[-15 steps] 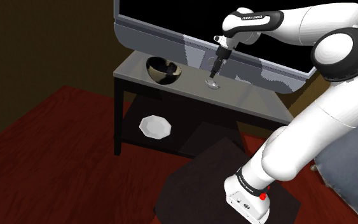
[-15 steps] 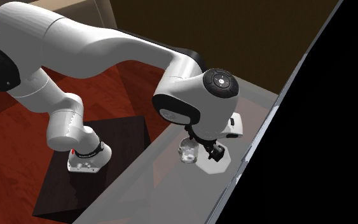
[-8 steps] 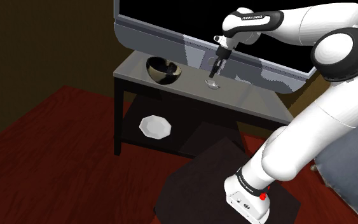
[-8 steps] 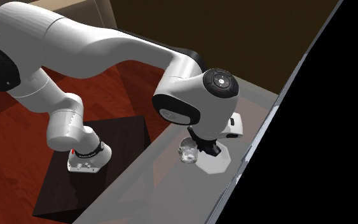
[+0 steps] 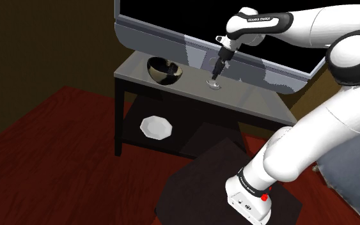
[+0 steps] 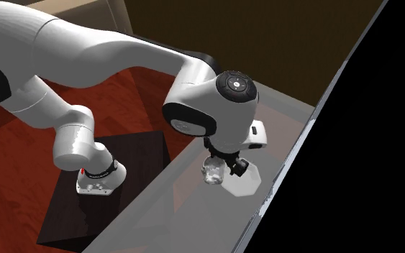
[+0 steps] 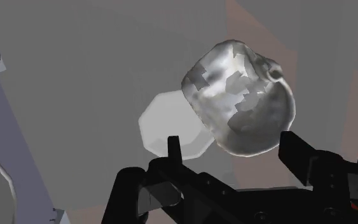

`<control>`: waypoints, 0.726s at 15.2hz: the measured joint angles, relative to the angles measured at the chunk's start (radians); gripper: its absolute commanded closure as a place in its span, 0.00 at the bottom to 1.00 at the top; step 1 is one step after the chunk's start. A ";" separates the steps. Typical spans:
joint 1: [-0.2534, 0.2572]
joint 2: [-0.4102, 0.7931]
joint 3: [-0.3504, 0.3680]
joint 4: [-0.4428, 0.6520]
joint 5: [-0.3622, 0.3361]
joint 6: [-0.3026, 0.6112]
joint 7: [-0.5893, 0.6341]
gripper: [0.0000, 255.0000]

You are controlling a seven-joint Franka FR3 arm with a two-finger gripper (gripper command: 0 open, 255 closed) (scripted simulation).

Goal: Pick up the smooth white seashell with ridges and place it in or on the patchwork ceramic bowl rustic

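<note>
The seashell [image 5: 214,84] is a pale grey-white lump lying on the grey table top [image 5: 255,99]. It also shows in the second exterior view [image 6: 213,172] and just beyond the fingers in the wrist view [image 7: 241,95]. My gripper [image 5: 215,77] hangs straight above it, open, with its fingertips [image 7: 173,143] spread no wider than the shell and not touching it. The hand covers part of the shell in the second exterior view, where the gripper [image 6: 229,167] sits low over the table. The dark bowl [image 5: 164,69] stands at the table's end toward the shoulder view's left, apart from the shell.
A big screen with a grey frame [image 5: 172,35] stands close behind the gripper along the table's back edge. A white octagonal plate [image 5: 156,126] lies on the shelf below and shows through the top [image 7: 168,124]. The dark stand [image 5: 197,185] sits on a red floor.
The arm's upper links have swung and the wrist has turned and shifted slightly to the second exterior view's left. The gripper stays over the shell, which has not moved.
</note>
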 measured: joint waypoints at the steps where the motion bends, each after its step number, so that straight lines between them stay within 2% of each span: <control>1: 0.002 -0.053 0.009 -0.052 -0.033 0.027 -0.027 0.00; 5: -0.006 -0.297 0.054 -0.264 -0.166 0.104 -0.139 0.00; 11: -0.004 -0.313 0.048 -0.349 -0.187 0.194 -0.172 0.00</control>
